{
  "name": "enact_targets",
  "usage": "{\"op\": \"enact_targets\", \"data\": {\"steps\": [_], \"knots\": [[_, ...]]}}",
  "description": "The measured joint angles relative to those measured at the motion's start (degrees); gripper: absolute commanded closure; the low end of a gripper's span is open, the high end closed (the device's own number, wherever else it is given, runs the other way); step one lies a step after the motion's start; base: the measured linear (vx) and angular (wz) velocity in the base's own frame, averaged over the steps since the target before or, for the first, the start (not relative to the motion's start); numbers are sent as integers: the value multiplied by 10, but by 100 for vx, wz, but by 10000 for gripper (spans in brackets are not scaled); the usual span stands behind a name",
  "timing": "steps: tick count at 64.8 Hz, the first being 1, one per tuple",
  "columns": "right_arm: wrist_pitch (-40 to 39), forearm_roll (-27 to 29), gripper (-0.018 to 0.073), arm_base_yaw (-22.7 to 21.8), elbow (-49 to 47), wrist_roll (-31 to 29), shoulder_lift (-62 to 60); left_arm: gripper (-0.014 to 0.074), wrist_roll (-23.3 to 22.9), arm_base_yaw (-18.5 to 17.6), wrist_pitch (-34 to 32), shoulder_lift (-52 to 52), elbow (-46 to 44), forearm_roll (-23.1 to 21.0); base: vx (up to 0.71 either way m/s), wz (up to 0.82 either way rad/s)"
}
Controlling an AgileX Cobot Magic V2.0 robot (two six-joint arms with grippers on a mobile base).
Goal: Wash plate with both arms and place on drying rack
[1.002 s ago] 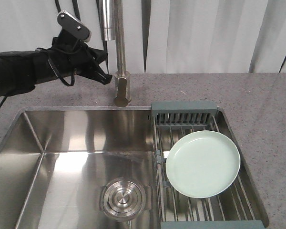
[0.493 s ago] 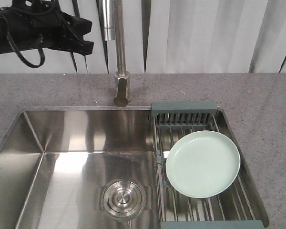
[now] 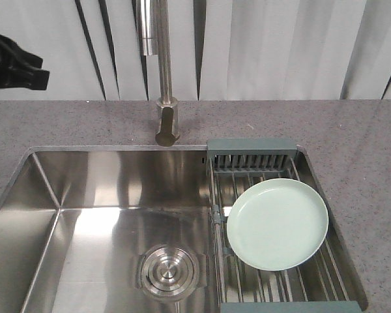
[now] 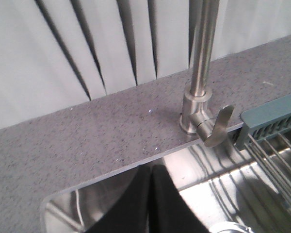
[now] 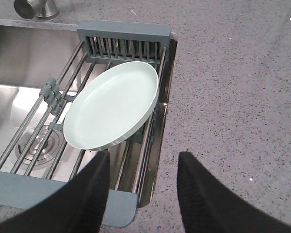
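A: From the front, where is the plate point(image 3: 277, 223)?

B: Tilted on the rods of the drying rack point(image 3: 251, 150) across the sink's point(image 3: 111, 189) right end. It looks light, stiff and likely slick; I'd pinch its raised rim on the side toward the open basin. The left gripper point(image 3: 26, 68) hangs high by the curtain, well apart; I cannot tell its state here.

A: Left wrist view?

B: The 2 fingers point(image 4: 136, 204) lie pressed together, clenched on nothing, above the basin's back edge. The faucet point(image 4: 203, 58) stands near; that lever crowds any swing.

A: Right wrist?

B: The right gripper point(image 5: 140, 189) is spread, released, empty, hovering over the rack's near corner. The plate tilts against the frame; bare counter point(image 5: 233, 73) lies beside it.
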Motion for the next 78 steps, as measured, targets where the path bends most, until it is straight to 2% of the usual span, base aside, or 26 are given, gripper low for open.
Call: {"op": "enact_targets", "data": {"steps": [15,25,43,53,66,78], "knots": [[0,0,230,0,0,0,0,603,-118,1,-1,-101,117,92,0,0],[0,0,230,0,0,0,0,603,-184,1,0,-169,193,136,0,0],[0,0,230,0,0,0,0,603,-216,1,48,-284,300,146,0,0],[0,0,230,0,0,0,0,603,-238,1,51,-358,348,146,0,0],[0,0,230,0,0,0,0,603,-243,1,71,-427,360,146,0,0],[0,0,230,0,0,0,0,603,-244,1,76,-442,360,146,0,0]]}}
